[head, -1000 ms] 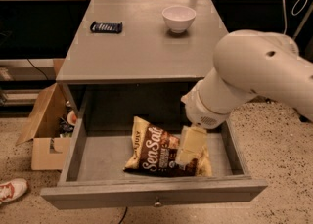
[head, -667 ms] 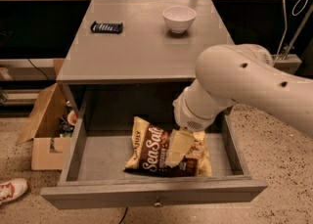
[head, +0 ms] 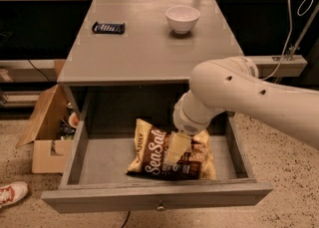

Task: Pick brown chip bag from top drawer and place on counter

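- One drawer, the top drawer (head: 99, 202), stands pulled out towards me with its small knob (head: 160, 206) at the front. Being open that wide leaves its whole floor reachable from above.
- Inside it, right of the middle and close to the front wall, lies the brown chip bag (head: 149, 155), flat on its back with the white "Sea Salt" lettering facing up. Lying flat like that, it offers only crinkly foil to pinch, so I'd judge a grab from above has to catch a fold.
- Over the bag's upper middle is the gripper (head: 177, 148), its pale tip pointing downward and overlapping the lettering. Whether it is open or already clamped on the foil I cannot tell from where I stand.
- Above that, the thick white arm (head: 239, 92) reaches in from the right and bends down over the drawer, which keeps it clear of the cabinet's edge.
- Off to the left on the floor are a shoe (head: 11, 193) and an open cardboard box (head: 45, 122), both well apart from the work.
- Farther back, the counter (head: 144, 48) has a broad bare stretch along its near edge, a sensible landing place for the bag.
- At its far end rest a dark bar wrapper (head: 108, 27) on the left and a white bowl (head: 182, 19) on the right, both out of the way.
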